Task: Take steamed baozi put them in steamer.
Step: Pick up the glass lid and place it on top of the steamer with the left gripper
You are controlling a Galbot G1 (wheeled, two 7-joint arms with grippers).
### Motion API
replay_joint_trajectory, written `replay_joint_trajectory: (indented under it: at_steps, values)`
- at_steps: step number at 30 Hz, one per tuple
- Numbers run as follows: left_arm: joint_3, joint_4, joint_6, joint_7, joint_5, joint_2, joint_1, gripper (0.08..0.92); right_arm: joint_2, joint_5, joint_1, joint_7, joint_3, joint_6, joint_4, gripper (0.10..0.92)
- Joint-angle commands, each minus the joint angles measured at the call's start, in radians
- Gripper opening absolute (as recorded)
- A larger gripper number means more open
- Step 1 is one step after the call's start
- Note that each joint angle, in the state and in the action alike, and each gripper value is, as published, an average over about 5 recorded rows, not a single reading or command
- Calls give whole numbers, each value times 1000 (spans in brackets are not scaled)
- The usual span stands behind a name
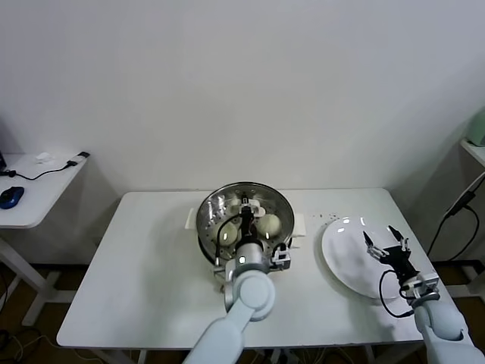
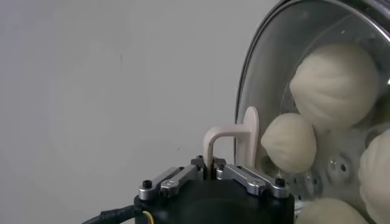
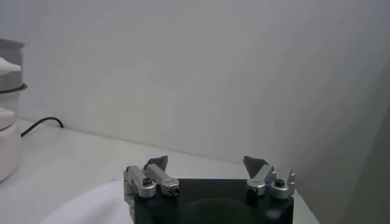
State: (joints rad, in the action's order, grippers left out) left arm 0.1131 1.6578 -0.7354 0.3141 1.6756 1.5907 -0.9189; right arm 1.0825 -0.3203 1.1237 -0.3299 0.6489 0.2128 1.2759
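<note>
The steel steamer (image 1: 208, 212) stands mid-table on its cream base. Several cream-white baozi (image 1: 269, 224) lie inside it, and they show through the glass in the left wrist view (image 2: 334, 82). The round glass lid (image 2: 274, 55) is over the basket. My left gripper (image 1: 246, 227) is shut on the lid's white handle (image 2: 234, 137), and also shows in the left wrist view (image 2: 210, 167). My right gripper (image 1: 386, 241) is open and empty above the bare white plate (image 1: 345, 265), and also shows in the right wrist view (image 3: 206, 163).
A side table (image 1: 30, 205) at the far left holds a blue mouse (image 1: 10, 196) and a cable. A black cable (image 1: 455, 212) hangs at the right. The white table's front edge (image 1: 151, 345) is near my arms. The steamer base (image 3: 7, 140) shows in the right wrist view.
</note>
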Motion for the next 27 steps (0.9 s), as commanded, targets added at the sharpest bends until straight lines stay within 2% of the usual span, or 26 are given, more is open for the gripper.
replay_joint_trajectory:
  at_steps: [1,11,17,20,27]
  values:
    - [-1,-7,-47,-15,-8,-3,1,150,2,3,1,-3,1,1,0,823]
    - [3,-29,-44,-45,-19,-3,2,150,6,7,5,-10,10,5,-1,823]
    - [5,-8,-33,-7,-12,-10,-1,156,4,7,7,-12,16,5,-2,823]
    - [14,21,-34,17,-9,-26,-5,209,4,8,6,-14,19,5,-5,823]
    - [28,107,-44,49,-27,-75,-11,414,6,11,7,-18,21,5,-7,823]
